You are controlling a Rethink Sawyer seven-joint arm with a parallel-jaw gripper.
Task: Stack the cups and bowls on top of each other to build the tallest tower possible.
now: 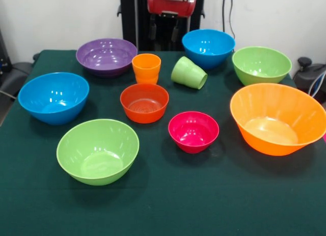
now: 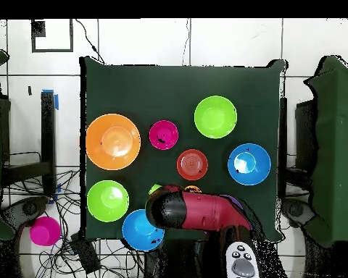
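Nothing is stacked; no tower stands. The orange cup (image 1: 146,68) is upright at mid-back. The light green cup (image 1: 188,73) lies on its side beside it. The small red-orange bowl (image 1: 144,102) (image 2: 192,164) and the magenta bowl (image 1: 193,131) (image 2: 163,135) sit in the middle. Around them are the purple bowl (image 1: 106,55), two blue bowls (image 1: 53,97) (image 1: 208,46), two green bowls (image 1: 97,150) (image 1: 261,64) and the largest orange bowl (image 1: 277,119) (image 2: 113,141). My gripper (image 1: 164,34) hangs open and empty above the gap between the two cups.
In the overhead view the red arm (image 2: 199,211) covers the cups and the purple bowl. The dark green tablecloth (image 1: 168,205) is bare at the front. A pink thing (image 2: 44,231) lies on the floor beside the table.
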